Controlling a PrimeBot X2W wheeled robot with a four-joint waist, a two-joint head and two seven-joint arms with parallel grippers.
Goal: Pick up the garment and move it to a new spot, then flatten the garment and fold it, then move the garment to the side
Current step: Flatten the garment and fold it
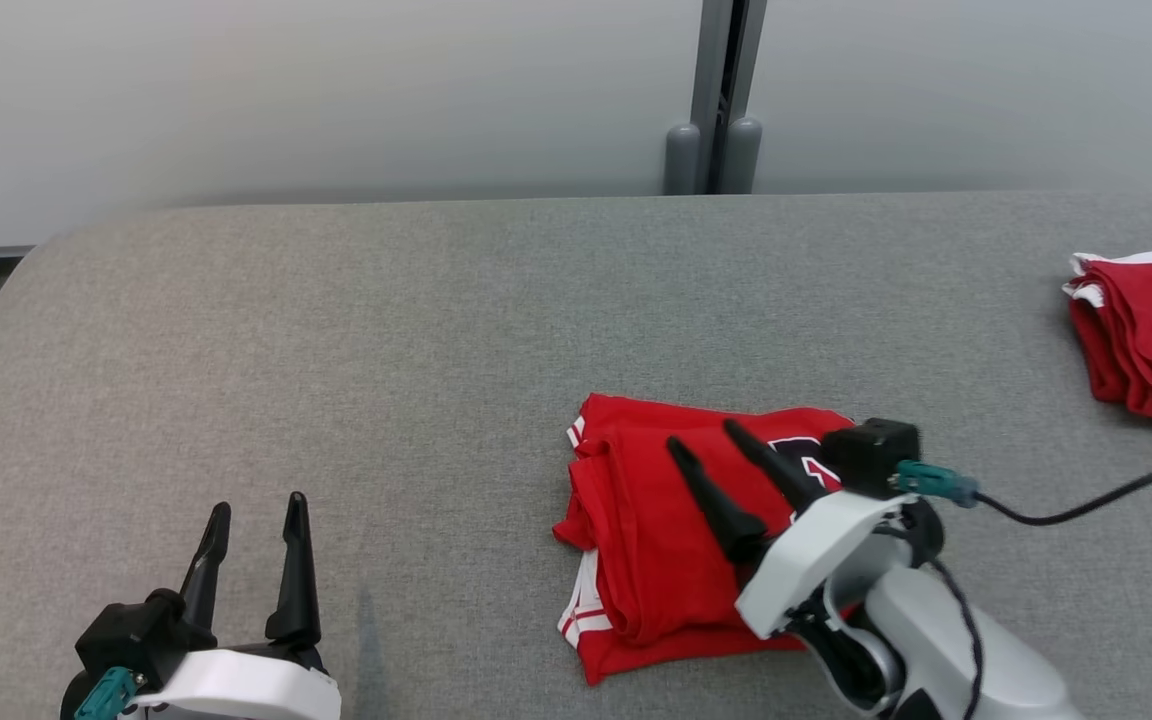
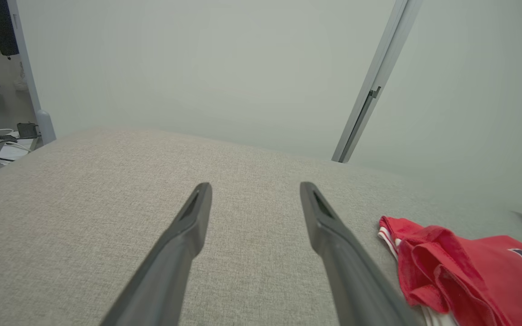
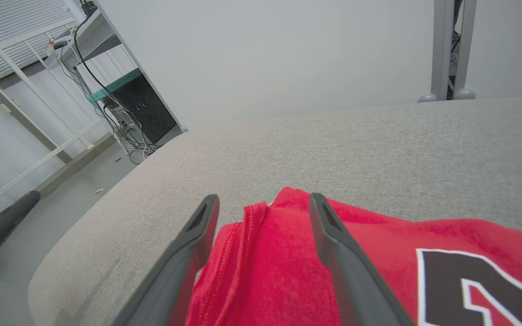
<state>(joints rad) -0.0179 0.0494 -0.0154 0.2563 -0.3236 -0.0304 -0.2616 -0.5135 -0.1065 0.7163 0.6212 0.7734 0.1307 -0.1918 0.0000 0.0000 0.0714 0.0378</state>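
1. A wide grey fabric worktop [image 1: 386,330] runs from left to right, with a plain pale wall behind its far edge.
2. The garment [image 1: 636,520], red with white stripes at its hem and a dark number edged in white, lies folded into a compact, slightly rumpled bundle. It sits on the near part of the worktop, a little right of the middle.
3. The right gripper [image 1: 703,434] reaches in from the near right and hangs over the garment, its two long dark fingers pointing to the far left. The fingers are spread apart with nothing between them, so the garment is released. The pictures do not show whether the fingertips touch the cloth.
4. The left gripper [image 1: 258,505] is at the near left, well apart from the garment. Its fingers are also spread wide and grasp nothing, with bare worktop beneath them.
5. A second pile of red cloth [image 1: 1151,330] with white edging lies at the far right edge of the worktop, well apart from the folded garment.
6. A black cable [image 1: 1086,505] trails to the right from the right wrist.
7. A grey upright post [image 1: 716,100] stands against the wall behind the worktop.
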